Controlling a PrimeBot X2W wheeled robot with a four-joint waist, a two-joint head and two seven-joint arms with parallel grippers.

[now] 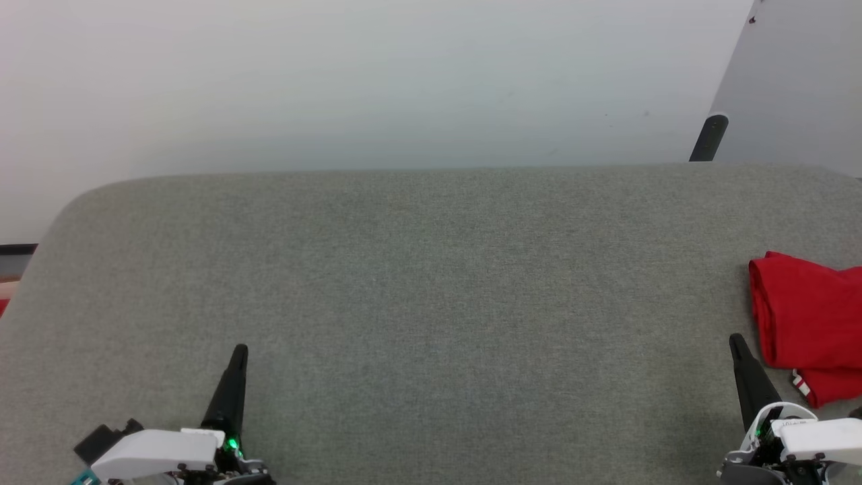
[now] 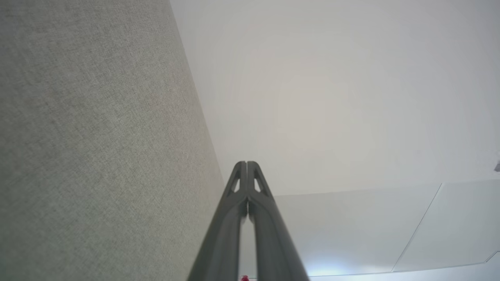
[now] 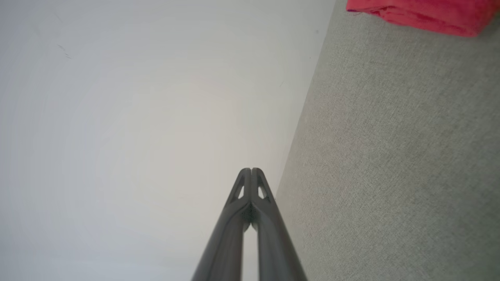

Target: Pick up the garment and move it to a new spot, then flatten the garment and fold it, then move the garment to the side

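The garment (image 1: 811,323) lies folded as a red bundle at the right edge of the grey fabric table (image 1: 431,283), a strip of red-and-white striped trim showing at its near corner. Its red edge (image 3: 425,13) also runs along the top of the right wrist view. My right gripper (image 1: 737,342) is shut and empty, just left of the garment and not touching it; its tips (image 3: 251,170) meet. My left gripper (image 1: 240,350) is shut and empty at the lower left, far from the garment, with its tips (image 2: 247,163) pressed together.
A pale wall rises behind the table's far edge. A dark post (image 1: 708,138) and a light panel (image 1: 794,81) stand at the back right. The table's left corner is rounded.
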